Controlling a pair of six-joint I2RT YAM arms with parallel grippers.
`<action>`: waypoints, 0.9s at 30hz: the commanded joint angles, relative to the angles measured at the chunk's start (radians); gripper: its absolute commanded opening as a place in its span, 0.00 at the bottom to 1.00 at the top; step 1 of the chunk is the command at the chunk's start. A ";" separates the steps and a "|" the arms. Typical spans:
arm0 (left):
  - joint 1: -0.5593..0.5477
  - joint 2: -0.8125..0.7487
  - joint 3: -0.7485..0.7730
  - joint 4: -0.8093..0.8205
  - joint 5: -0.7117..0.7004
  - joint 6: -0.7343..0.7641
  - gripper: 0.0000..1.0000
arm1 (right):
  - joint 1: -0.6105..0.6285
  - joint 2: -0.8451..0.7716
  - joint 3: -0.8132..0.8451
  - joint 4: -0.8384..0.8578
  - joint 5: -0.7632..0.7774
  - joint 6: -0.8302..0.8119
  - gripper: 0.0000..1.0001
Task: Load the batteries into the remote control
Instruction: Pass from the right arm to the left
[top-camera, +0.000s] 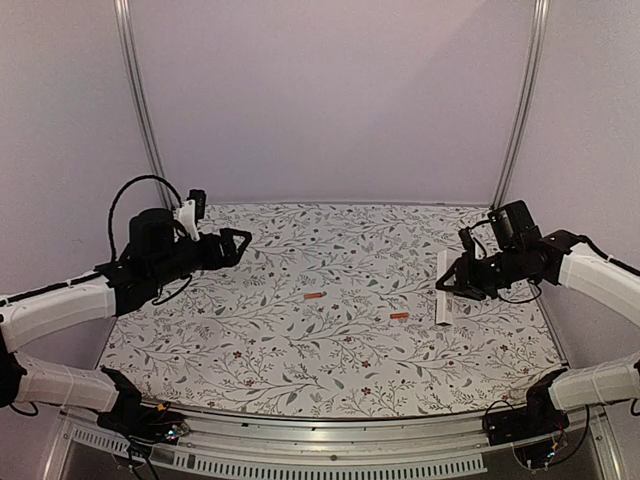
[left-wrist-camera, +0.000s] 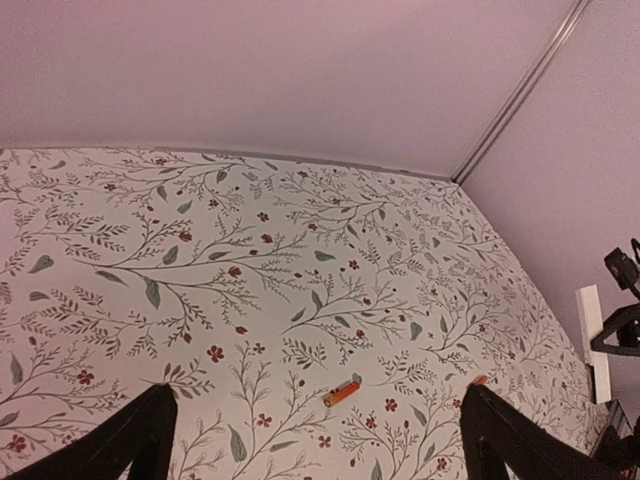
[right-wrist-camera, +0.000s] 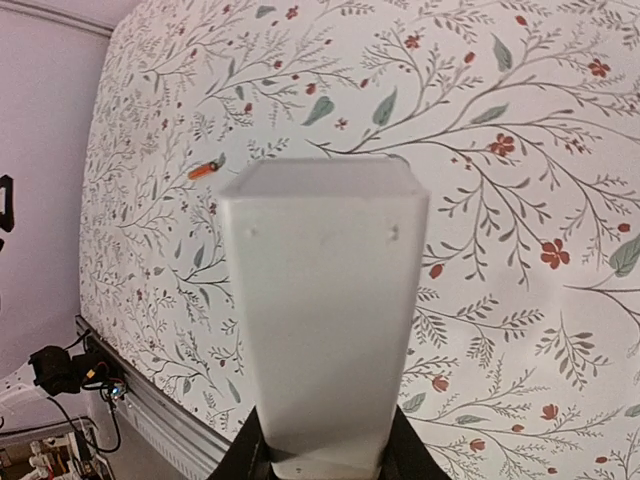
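Two orange-red batteries lie on the floral table: one (top-camera: 313, 296) near the middle, one (top-camera: 399, 316) to its right. The white remote control (top-camera: 444, 288) is at the right, held by my right gripper (top-camera: 452, 285), which is shut on it. In the right wrist view the remote (right-wrist-camera: 322, 310) fills the centre between the fingers (right-wrist-camera: 245, 450), with one battery (right-wrist-camera: 203, 170) beyond. My left gripper (top-camera: 240, 245) is open and empty above the table's left back. Its view shows one battery (left-wrist-camera: 343, 392) ahead, a second (left-wrist-camera: 478, 380) just past the right finger (left-wrist-camera: 520, 445), and the remote (left-wrist-camera: 593, 340) far right.
The table (top-camera: 320, 360) has a floral cover and a metal rail along its near edge. Lilac walls and two slanted metal posts (top-camera: 140, 100) close in the back. Both arm bases (top-camera: 140, 410) sit at the near corners.
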 joint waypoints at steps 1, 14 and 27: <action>-0.049 -0.025 -0.088 0.243 0.189 0.091 1.00 | 0.006 -0.006 0.043 0.168 -0.288 -0.105 0.07; -0.276 0.011 -0.148 0.435 0.440 0.563 1.00 | 0.096 0.122 0.183 0.290 -0.771 -0.147 0.00; -0.406 0.125 -0.035 0.470 0.433 0.621 0.99 | 0.254 0.207 0.339 0.000 -0.647 -0.357 0.00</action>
